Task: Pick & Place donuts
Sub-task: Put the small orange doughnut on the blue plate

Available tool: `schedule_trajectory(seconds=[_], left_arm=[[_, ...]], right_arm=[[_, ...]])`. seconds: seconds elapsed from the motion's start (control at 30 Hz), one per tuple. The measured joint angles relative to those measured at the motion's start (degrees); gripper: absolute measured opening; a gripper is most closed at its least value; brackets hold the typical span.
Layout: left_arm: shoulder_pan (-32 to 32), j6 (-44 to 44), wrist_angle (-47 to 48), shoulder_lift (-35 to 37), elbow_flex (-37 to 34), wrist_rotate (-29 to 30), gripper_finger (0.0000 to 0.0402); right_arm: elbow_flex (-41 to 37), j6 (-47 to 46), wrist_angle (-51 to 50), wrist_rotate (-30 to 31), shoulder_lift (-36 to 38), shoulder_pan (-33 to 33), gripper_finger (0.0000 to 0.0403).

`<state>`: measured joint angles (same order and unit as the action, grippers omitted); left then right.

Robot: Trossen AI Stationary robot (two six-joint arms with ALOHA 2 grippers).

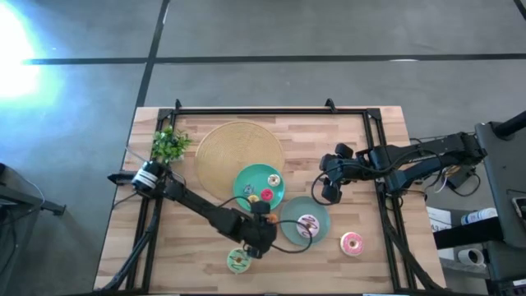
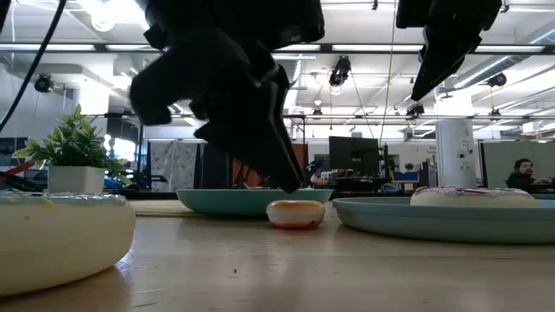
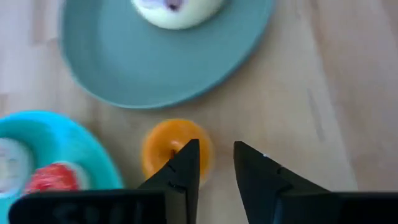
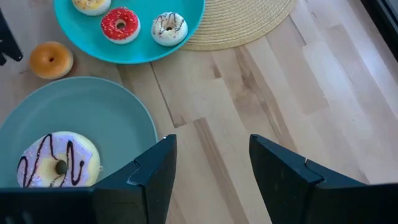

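My left gripper (image 3: 216, 144) is open and hangs just above the small orange donut (image 3: 168, 146), which lies flat on the wood between the two plates (image 2: 295, 213). One fingertip shows in front of the donut's middle; the other stands beside it. The white donut with purplish stripes (image 4: 59, 162) sits on the dull teal plate (image 1: 322, 210). Four small donuts, among them a red one (image 4: 120, 23), lie on the bright teal plate (image 4: 186, 18). The green donut (image 1: 238, 260) and the pink donut (image 1: 352, 242) rest on the table. My right gripper (image 4: 211, 162) waits open above bare wood to the right of the plates.
The tan woven disc (image 1: 230, 148) lies behind the bright plate, partly under it. A small potted plant (image 1: 170, 144) stands at the far left corner. A black frame (image 1: 271, 110) runs around the table's edges. Bare wood lies to the right of the plates and along the near edge.
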<state>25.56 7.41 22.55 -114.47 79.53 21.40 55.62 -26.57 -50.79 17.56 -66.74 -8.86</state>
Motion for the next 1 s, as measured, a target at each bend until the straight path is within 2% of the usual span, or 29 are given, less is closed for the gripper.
schedule_trajectory(seconds=[0.13,0.3,0.83,1.0], left_arm=[[0.07,-0.01,0.00,0.34,-0.02,3.12,0.0098],[0.04,-0.97,-0.08,0.94,0.02,1.68,0.0121],[-0.89,-3.11,-0.25,-2.08,-0.07,3.70,0.0122],[-2.04,-2.45,-0.32,-3.12,-0.07,-1.03,0.0122]], right_arm=[[-0.51,0.00,0.00,0.01,0.00,0.00,0.0194],[-1.46,-0.02,-0.01,0.02,0.00,0.00,0.0194],[-1.84,-0.02,0.11,0.02,0.00,0.00,0.0194],[-1.84,-0.01,0.12,0.02,0.00,0.00,0.0194]])
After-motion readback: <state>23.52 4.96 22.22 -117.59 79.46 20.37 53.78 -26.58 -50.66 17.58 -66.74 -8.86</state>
